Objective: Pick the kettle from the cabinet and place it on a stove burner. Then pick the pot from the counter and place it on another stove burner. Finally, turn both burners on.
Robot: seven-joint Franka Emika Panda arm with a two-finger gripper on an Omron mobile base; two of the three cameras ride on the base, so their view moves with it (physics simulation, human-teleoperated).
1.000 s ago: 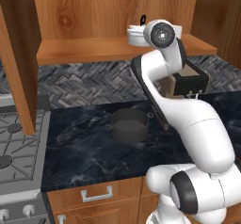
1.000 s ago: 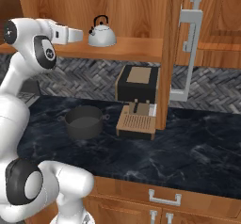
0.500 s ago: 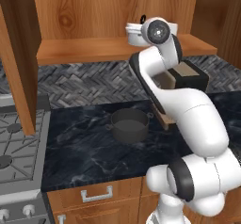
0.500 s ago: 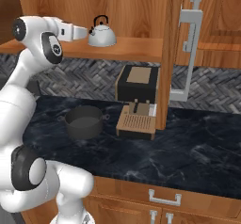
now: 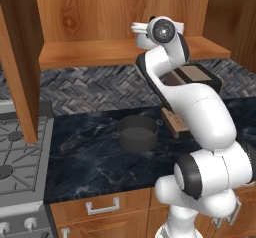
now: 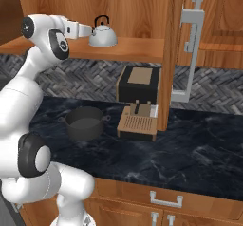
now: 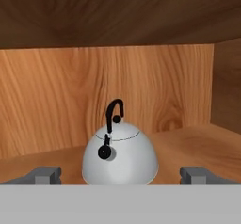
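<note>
Up on the plank shelf of the warm orange-brown wood-grain cabinet (image 6: 137, 49), the small silvery-white dome-shaped kettle (image 6: 103, 36) with its thin black arched handle stands upright, and the white arm's hand has moved closer to it than a second ago: in the right base view the hand's front end, which then stopped short of the kettle, now reaches right up beside the kettle's left flank. The arm's upper links have also swung, the round dark-faced joint sitting further over the shelf edge in the left base view. Kettle, pot and the other things lie where they did.

The fingers (image 7: 120, 175) are spread as wide as they go. In the hand view one grey fingertip (image 7: 44, 174) rises at the lower left and the other at the lower right, with the kettle's rounded body centred between them. Both tips stand clear of the kettle's sides; nothing is pinched or touched.

Below, the wide, low, dark grey round pot (image 5: 137, 132) with two small loop handles rests on the black glossy veined stone bench (image 5: 95, 157), well apart from the grey steel range (image 5: 17, 157) at the left of the left base view. A dark box-shaped appliance (image 6: 138, 83) sits behind a small slatted wooden tray (image 6: 137, 127) to the pot's right.
</note>
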